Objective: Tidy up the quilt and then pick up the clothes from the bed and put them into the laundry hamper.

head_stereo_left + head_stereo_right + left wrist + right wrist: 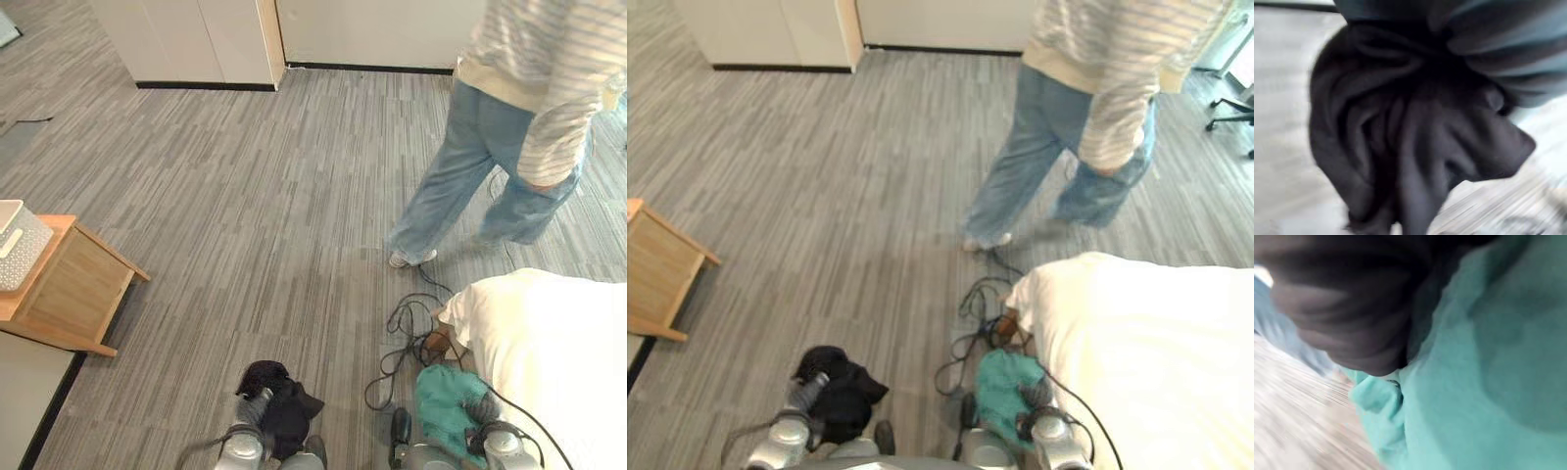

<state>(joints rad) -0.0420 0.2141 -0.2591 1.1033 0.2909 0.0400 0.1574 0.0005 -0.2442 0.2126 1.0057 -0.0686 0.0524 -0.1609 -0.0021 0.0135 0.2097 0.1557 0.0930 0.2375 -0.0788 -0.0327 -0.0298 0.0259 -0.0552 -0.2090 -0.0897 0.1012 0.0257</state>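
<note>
Left eye view: clothes off bed, hamper drop left.
Left hand (pixel 257 399) clamps black garment (pixel 284 411); right hand (pixel 1036 403) bunches teal garment (pixel 446 406), both over carpet beside white quilt (pixel 549 343). Hamper (pixel 18 243) sits well apart on wooden table (pixel 73 284).

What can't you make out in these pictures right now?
- Left hand: its fingers are buried in the black garment.
- Right hand: its fingers are hidden under the teal garment.
- White basket on the wooden table: cut off by the left eye view's edge.
- Person: cut off above the chest.
</note>
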